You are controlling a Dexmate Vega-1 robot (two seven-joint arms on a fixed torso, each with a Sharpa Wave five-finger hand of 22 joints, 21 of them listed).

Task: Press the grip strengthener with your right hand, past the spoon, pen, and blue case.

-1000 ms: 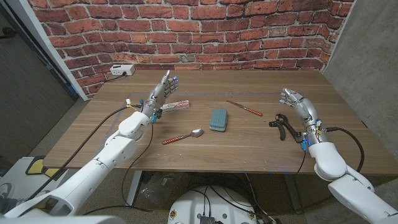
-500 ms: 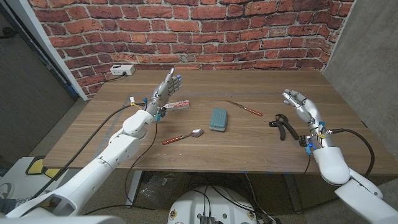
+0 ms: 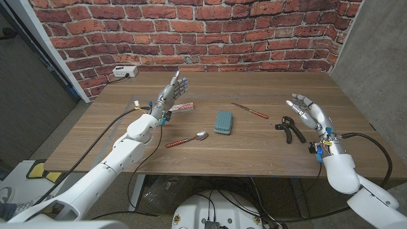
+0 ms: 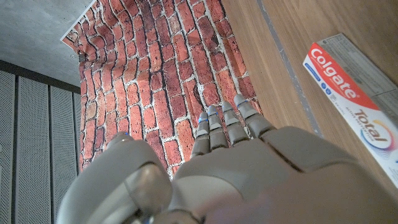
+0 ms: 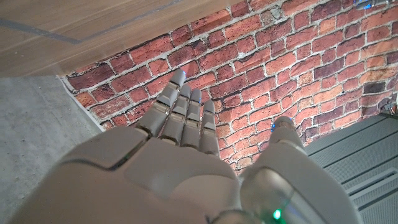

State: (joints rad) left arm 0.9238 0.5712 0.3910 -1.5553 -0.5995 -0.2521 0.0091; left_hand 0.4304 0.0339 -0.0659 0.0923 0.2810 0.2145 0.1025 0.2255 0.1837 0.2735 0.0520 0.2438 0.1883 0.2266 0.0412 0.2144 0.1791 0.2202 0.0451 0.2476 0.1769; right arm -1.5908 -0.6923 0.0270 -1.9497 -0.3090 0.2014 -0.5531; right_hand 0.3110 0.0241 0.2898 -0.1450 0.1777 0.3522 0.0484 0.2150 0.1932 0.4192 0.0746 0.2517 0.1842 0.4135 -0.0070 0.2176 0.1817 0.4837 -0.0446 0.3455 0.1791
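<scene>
The black grip strengthener (image 3: 288, 128) lies on the table at the right. My right hand (image 3: 307, 112) hovers just right of it, fingers spread and holding nothing; the right wrist view shows its fingers (image 5: 184, 112) stretched out toward the brick wall. A spoon with a reddish handle (image 3: 187, 139) lies at mid table, the blue case (image 3: 223, 122) beside it, and a red pen (image 3: 250, 111) farther back. My left hand (image 3: 172, 91) is raised over the table's left side, fingers extended and empty, above a toothpaste box (image 3: 178, 109).
The Colgate toothpaste box (image 4: 356, 106) lies near my left hand (image 4: 249, 174). A white power box (image 3: 125, 72) sits at the table's back left corner. A brick wall runs behind the table, and a grey wall stands to the right.
My right hand has drawn back toward the table's near right and turned more open-palmed. My left hand has shifted slightly to the right. The objects have stayed put.
</scene>
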